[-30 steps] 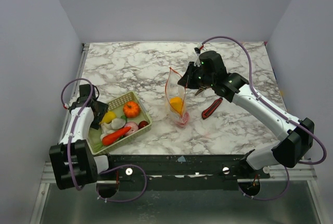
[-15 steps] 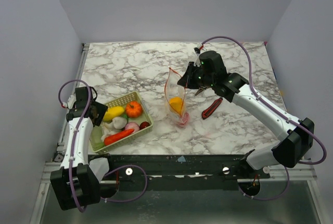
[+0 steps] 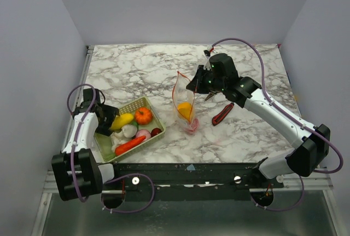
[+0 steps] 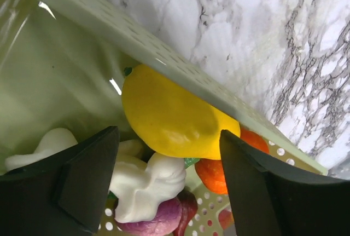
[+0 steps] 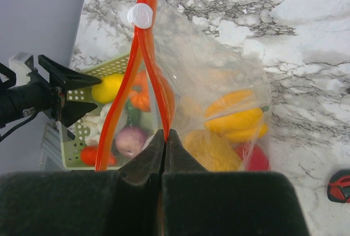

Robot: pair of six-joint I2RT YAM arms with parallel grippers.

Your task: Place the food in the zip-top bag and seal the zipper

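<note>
Most of the food sits in the basket at near left, where the left hand stands spread either side of a yellow piece, gripping nothing. Mid-bench the zip-top bag holds only a few pieces — its zipper gapes unsealed — and just beyond, the right hand is clenched on that strip.

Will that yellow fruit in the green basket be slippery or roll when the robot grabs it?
Probably slippery: the yellow fruit looks smooth and glossy. Its rounded shape might roll, though the wall of the basket right beside it would likely stop it. It seems like light plastic.
</note>
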